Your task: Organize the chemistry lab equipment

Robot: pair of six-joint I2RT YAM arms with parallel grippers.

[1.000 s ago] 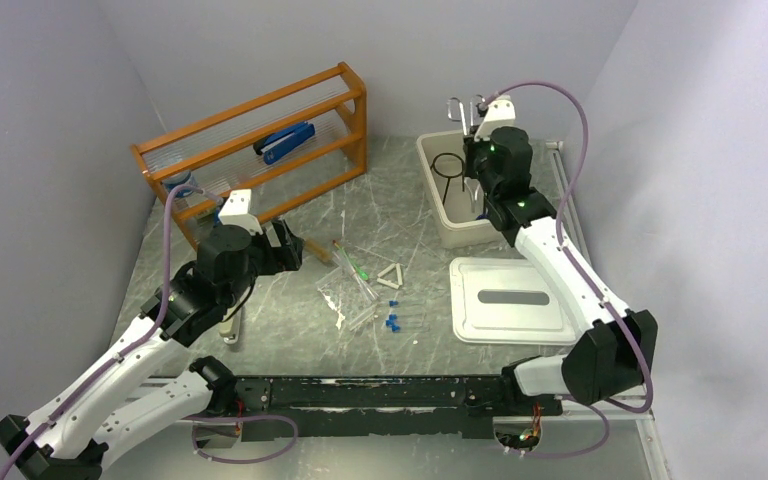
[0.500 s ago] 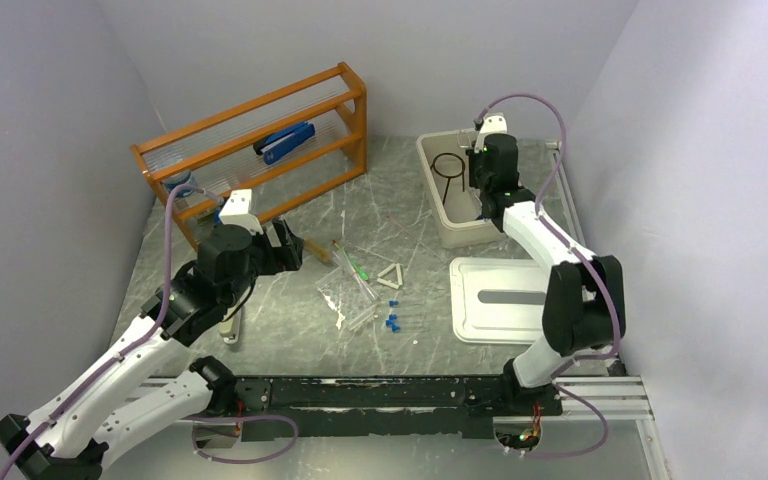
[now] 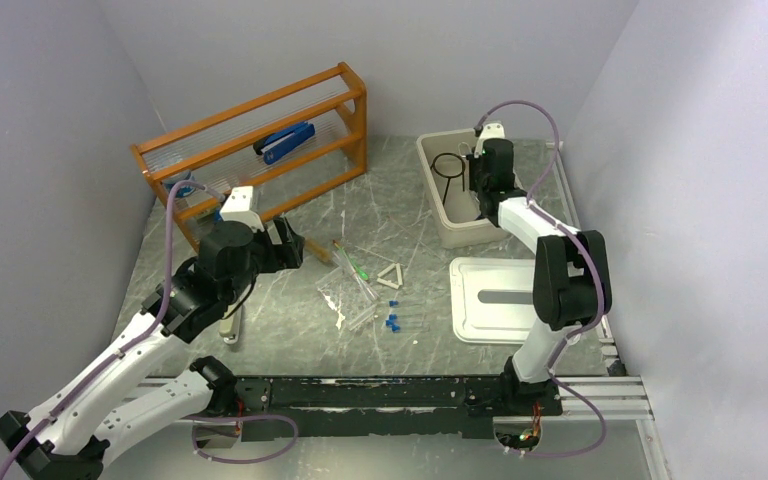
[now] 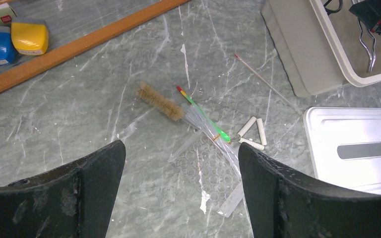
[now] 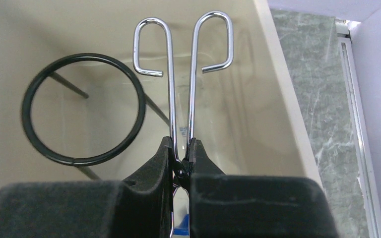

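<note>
Clamping the metal tweezers (image 5: 171,89), my right gripper (image 5: 181,163) holds them over the interior of the beige bin (image 5: 258,129), beside the black wire ring stand (image 5: 26,111). My left gripper (image 4: 178,146) stands wide apart above the clear plastic tube rack (image 4: 211,173) on the desk (image 4: 104,99).

In the bin (image 5: 248,129), the black wire ring stand (image 5: 24,111) fills the left half (a clear tube with a blue end lies to its right).

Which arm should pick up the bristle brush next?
Left. The left pincer is open, with the brush just ahead of it; the right pincer is shut on the metal tweezers at the bin.
</note>
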